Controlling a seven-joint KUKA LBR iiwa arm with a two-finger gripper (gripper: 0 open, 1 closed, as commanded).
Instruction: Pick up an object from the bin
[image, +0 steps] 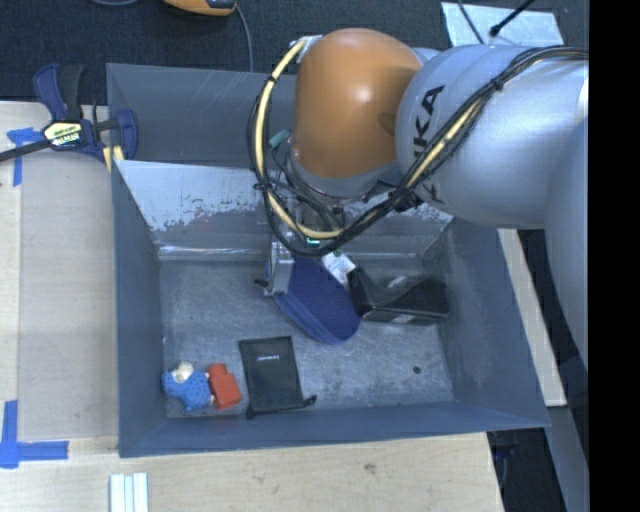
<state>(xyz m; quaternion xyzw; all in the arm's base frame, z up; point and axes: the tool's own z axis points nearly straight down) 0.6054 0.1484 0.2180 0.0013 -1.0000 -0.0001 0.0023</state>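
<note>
Down in the bin's (137, 330) front-left corner sits a small blue and orange toy (200, 387), with a flat black wallet (272, 375) just beside it along the front wall, both well apart from the arm. Further right, about mid-floor, the gripper (285, 270) hangs under its orange cover (345, 100). I can make out one grey finger; whether the fingers are parted or closed I cannot tell. A dark blue pouch (322, 305) lies slantwise with its upper end right against that finger and tucked beneath the wrist, its rounded end pointing toward the front-right. It looks soft and light, likely to sag and fold, so I'd pinch it across a bunched edge. A black case (405, 300) touches its right side and could drag along.
</note>
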